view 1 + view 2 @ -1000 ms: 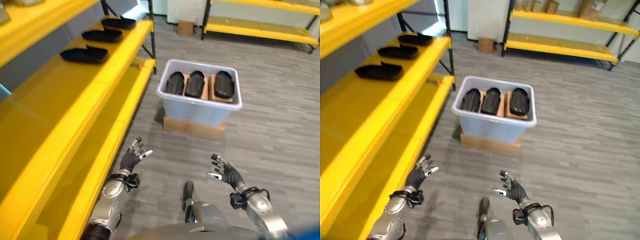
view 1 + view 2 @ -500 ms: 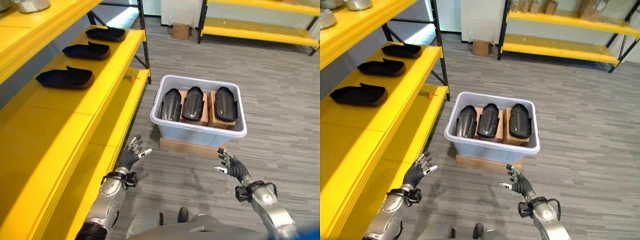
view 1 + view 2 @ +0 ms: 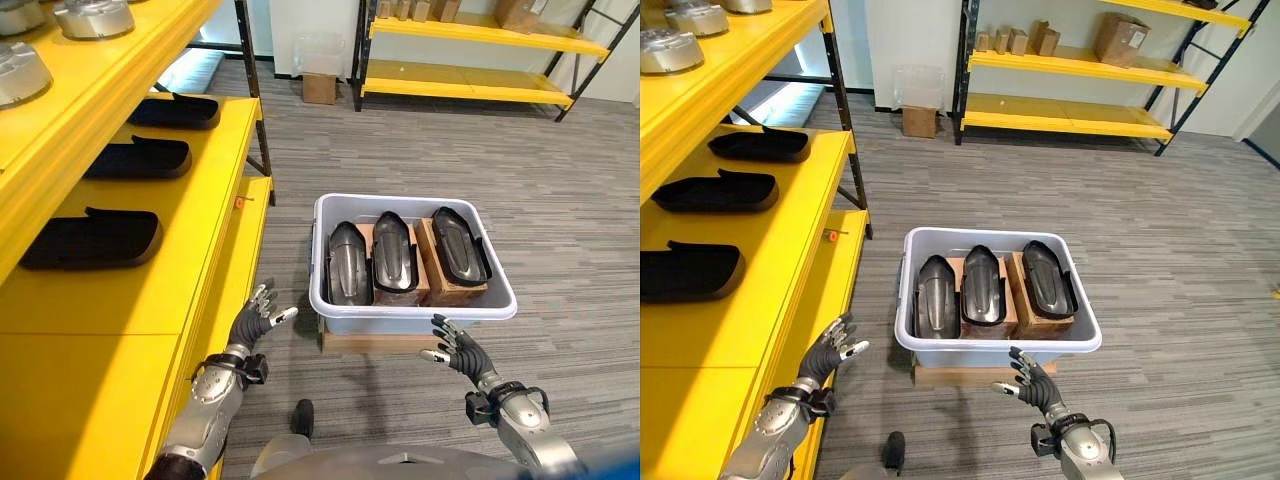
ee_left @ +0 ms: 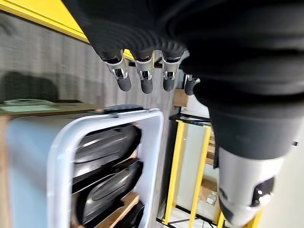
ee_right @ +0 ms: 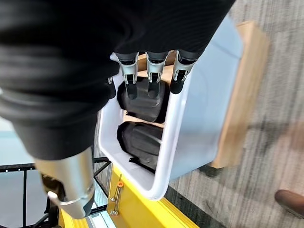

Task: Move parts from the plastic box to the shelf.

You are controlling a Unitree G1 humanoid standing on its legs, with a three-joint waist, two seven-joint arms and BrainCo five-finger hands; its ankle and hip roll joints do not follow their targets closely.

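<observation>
Three black parts [image 3: 408,252] lie in the box [image 3: 412,315] (on the floor beside the shelf [image 3: 120,300]). Left robot hand [image 3: 252,322] and right robot hand [image 3: 458,350] hover near it, fingers spread, empty.

Grey plank floor [image 3: 560,200] carries flat wooden board [image 3: 980,375]; plastic box [image 3: 412,315] sits on board, just right of yellow shelf [image 3: 110,300]. Middle level of yellow shelf holds three black parts [image 3: 685,272] in row, spaced apart, running away from box. Top level above holds round silver parts [image 3: 92,17]. Far beyond box: small cardboard carton [image 3: 319,87] on floor beside second yellow rack [image 3: 1070,115].
</observation>
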